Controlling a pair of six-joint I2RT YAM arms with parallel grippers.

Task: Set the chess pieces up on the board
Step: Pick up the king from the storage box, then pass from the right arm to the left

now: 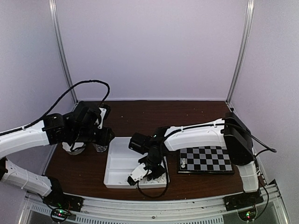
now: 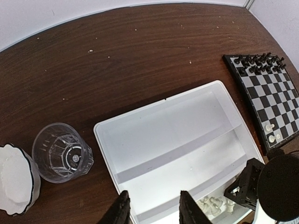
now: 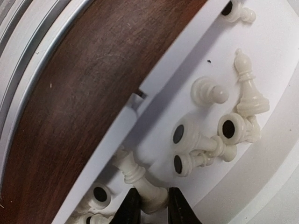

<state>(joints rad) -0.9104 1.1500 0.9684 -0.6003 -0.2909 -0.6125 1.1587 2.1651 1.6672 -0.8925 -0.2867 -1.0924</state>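
Board (image 1: 205,158): flat on the table, just right of the white tray (image 1: 117,161). Black pieces (image 2: 259,63) are ranked along the edge farthest from the robot. Two placed white pieces (image 2: 272,132) stand at the edge nearest the tray.
Loose white pieces (image 3: 205,140): lying on their sides in the tray's nearest compartment, several touching, dark discs under their bases showing.
Right gripper (image 3: 152,201): down in that compartment, fingers pressed to either side of one lying chessman (image 3: 135,175), close to its base.
Left gripper (image 2: 154,205): fingers apart, nothing between them, hovering over the tray.
Handling: judged very light, rigid, smooth plastic. The rounded shape makes a piece apt to roll or squirt out from between the fingers.
Hold: probably best across the stem just above the base. A pinch on the flared base edge may tip the piece.
Risk: neighbours lying near the gripped one could be dragged along.
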